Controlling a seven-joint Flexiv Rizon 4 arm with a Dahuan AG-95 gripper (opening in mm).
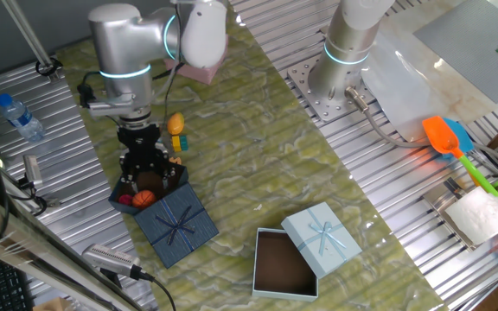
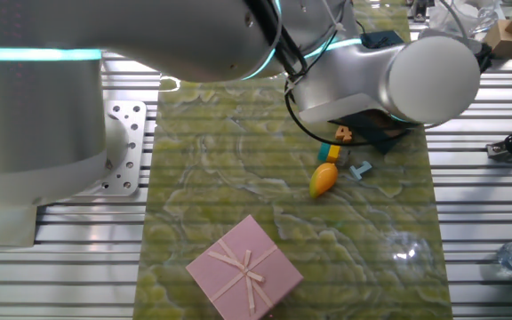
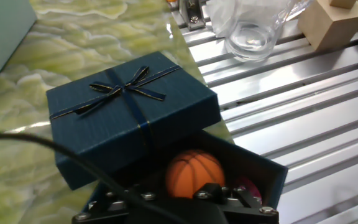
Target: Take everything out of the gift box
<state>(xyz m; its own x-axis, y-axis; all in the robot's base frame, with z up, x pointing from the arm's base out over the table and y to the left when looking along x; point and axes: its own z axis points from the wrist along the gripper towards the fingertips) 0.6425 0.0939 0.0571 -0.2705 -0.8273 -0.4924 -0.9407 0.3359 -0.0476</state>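
The navy gift box point(image 1: 126, 188) stands near the table's left edge, its ribboned navy lid point(image 1: 175, 223) leaning against its near side. Inside it lie an orange basketball point(image 1: 143, 198) and a red piece point(image 1: 125, 200). My gripper point(image 1: 150, 173) is lowered into the box, its fingers spread, with nothing held. In the hand view the basketball point(image 3: 194, 173) sits just ahead of the gripper point(image 3: 169, 198), a pink piece point(image 3: 248, 186) beside it and the lid point(image 3: 129, 118) beyond. An orange-yellow toy point(image 1: 175, 123) and a teal piece point(image 1: 181, 141) lie on the table outside the box.
A light blue box with a brown inside point(image 1: 282, 262) and its lid point(image 1: 322, 235) lie at the front. A pink box point(image 2: 245, 267) sits at the far end. A water bottle point(image 1: 20, 117), a glass point(image 3: 250, 34) and a wooden block point(image 3: 334, 22) stand on the metal slats.
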